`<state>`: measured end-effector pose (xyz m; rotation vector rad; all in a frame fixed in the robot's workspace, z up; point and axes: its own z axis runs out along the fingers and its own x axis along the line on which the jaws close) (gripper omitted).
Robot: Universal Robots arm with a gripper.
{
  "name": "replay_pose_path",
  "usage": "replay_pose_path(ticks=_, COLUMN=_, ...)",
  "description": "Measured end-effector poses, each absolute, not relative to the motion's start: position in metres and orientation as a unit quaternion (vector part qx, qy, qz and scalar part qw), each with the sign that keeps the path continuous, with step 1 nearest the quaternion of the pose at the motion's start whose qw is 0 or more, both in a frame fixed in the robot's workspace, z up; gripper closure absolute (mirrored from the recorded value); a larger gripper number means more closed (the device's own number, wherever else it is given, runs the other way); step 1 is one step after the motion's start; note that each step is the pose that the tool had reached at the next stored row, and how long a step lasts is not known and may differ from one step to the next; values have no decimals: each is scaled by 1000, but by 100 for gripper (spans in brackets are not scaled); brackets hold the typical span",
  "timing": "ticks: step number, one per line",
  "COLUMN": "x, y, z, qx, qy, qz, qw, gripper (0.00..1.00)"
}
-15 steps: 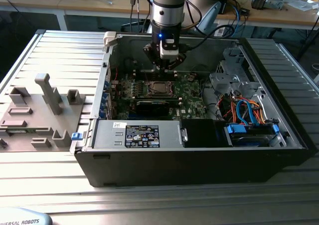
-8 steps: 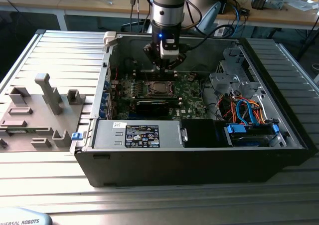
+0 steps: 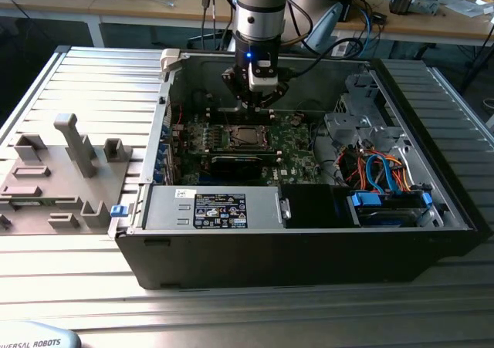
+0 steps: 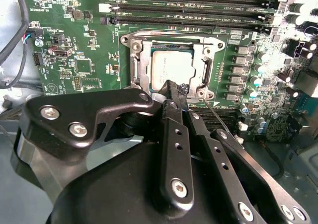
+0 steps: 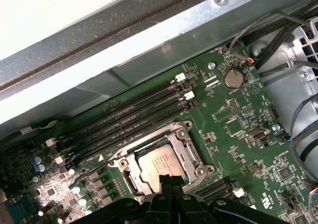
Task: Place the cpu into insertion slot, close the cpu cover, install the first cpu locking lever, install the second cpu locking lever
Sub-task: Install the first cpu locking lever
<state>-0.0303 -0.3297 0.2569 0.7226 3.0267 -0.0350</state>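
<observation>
One claw (image 4: 174, 90), fingers pressed together, poised at the edge of the cpu cover (image 4: 141, 67), apparently closed over the seated cpu (image 4: 171, 67).

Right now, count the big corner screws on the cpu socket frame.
3 corner screws: one and another near the memory slots, a third beside the jaws. A fourth may sit hidden behind them.
</observation>
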Motion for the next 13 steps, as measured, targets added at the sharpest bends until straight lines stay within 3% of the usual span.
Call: replay_pose_path(ticks=13, x=-30, y=-330, z=257, qx=223, qy=975, qz=-11, qw=15, gripper=89)
